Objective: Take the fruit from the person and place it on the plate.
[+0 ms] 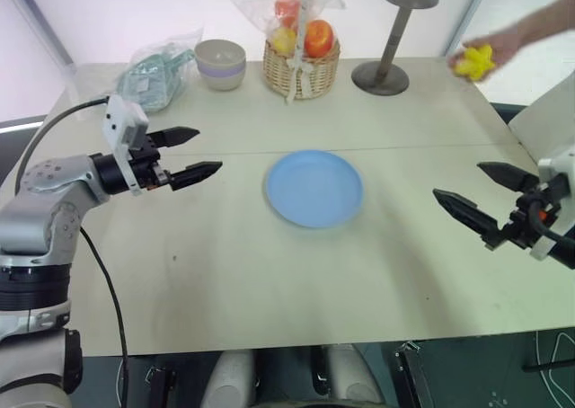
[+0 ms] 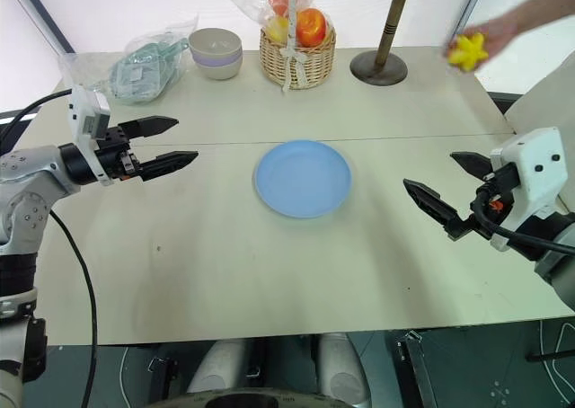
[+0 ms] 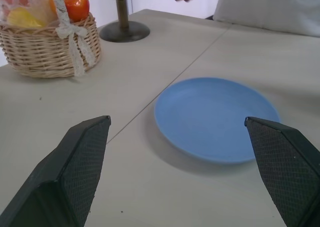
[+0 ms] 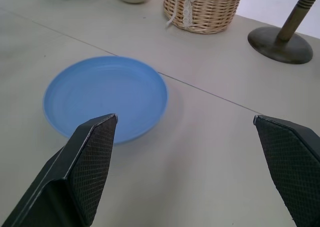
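The table point(image 1: 269, 273) is beige and level, with a seam across its middle. At its centre lies the plate point(image 1: 314, 189), light blue, shallow and bare. The left gripper point(image 1: 187, 153) hangs above the table beside the plate, jaws spread wide and holding nothing; the right gripper point(image 2: 442, 190) hangs on the plate's other side, jaws likewise apart and unloaded. The person's hand point(image 1: 499, 47) reaches in at the far right corner, well apart from both grippers, carrying the fruit point(image 1: 474, 62) in the air. Judged by appearance, the fruit is a light, rigid, smooth toy with lengthwise ridges, likely to slip or twist. Recommended hold: across the middle, pads seated between ridges, clear of the person's fingers.
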`<state>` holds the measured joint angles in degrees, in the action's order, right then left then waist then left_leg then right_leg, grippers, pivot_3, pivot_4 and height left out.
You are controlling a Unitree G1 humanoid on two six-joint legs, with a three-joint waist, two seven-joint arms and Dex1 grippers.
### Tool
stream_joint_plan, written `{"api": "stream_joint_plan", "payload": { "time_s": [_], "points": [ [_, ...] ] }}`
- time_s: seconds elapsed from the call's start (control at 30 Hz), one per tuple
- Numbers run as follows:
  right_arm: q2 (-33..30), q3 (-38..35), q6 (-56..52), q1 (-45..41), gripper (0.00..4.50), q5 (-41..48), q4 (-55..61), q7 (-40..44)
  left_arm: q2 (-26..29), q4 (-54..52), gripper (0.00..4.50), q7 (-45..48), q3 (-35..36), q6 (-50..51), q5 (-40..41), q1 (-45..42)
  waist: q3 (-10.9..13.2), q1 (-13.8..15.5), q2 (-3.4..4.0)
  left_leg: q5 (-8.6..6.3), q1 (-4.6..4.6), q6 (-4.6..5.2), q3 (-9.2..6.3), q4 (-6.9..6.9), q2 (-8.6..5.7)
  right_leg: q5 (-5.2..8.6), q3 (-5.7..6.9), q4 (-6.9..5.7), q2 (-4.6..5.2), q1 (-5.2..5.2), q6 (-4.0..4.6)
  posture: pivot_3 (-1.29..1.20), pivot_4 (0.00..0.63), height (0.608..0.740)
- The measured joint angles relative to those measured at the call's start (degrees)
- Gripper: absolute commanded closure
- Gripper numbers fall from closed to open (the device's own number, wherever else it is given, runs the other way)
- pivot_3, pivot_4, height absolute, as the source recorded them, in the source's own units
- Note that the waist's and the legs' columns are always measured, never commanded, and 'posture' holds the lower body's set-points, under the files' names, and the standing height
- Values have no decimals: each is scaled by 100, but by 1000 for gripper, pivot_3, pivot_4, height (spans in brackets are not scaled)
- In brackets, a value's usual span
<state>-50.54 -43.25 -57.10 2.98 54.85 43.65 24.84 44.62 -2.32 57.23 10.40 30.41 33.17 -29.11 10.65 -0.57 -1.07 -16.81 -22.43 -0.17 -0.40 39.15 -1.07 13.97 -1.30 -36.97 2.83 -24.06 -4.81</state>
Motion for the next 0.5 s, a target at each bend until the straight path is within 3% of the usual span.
{"api": "stream_joint_plan", "payload": {
  "time_s": [0.23,0.5],
  "points": [
    [12,142,137,-425,42,-74,-4,-462,-292,189,0,-352,-66,-186,-263,-381,1,2,-1,0,-1,0,0,0,-1,0,0,2,1,0,0,0,150,740],
    [548,1239,299,-1419,42,-259,0,-1521,-1272,660,0,-1330,-396,-476,-871,-968,2,3,-2,0,-16,0,0,-2,-3,-3,0,2,1,-17,-5,0,150,740]
  ]
}}
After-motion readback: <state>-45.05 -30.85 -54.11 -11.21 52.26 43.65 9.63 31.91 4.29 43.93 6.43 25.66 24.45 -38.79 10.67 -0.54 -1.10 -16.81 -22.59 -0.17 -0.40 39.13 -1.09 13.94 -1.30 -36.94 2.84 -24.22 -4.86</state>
